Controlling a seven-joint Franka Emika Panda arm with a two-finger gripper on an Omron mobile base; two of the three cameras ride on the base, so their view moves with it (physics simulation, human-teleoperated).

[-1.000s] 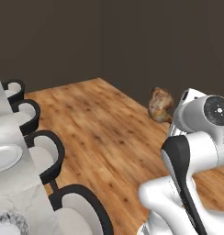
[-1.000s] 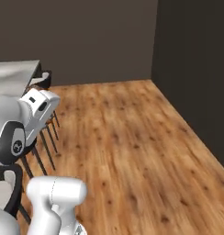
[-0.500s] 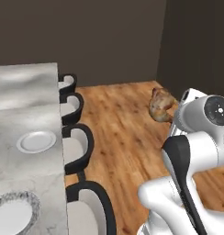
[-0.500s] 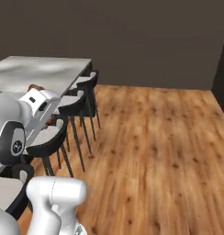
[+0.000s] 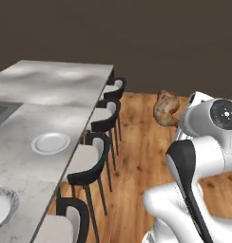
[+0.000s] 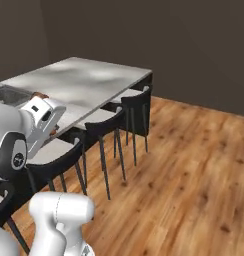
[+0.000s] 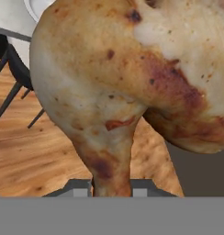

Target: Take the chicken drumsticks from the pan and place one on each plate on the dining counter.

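Gripper (image 7: 112, 186) closed on the narrow bone end of a glossy golden-brown roasted chicken drumstick (image 7: 132, 82), whose plump body swells up across the hand view with darker browned patches on its skin. From the left base view the same drumstick (image 5: 165, 108) hangs in the air just ahead of the white arm's wrist, above the warm brown wooden plank floor (image 5: 137, 156) and well apart from the tabletop. In the right base view the arm's white hand (image 6: 43, 117) sits over the near edge of the island, with a sliver of brown showing at its far side.

Nearest on the long light grey marbled stone tabletop (image 5: 51, 95), at the lower left edge of the left base view, lies part of a round white shallow plate with a grey ribbed rim (image 5: 1, 209). Further along the same surface rests a second small round white plate (image 5: 51, 143), close to the tabletop's chair-side edge. Beyond it, at the left border, a corner of the inset grey sink (image 5: 1, 113) shows.

A row of black-framed chairs with pale seats (image 5: 91, 156) lines the island's side, running back toward the dark wall (image 5: 137, 33).
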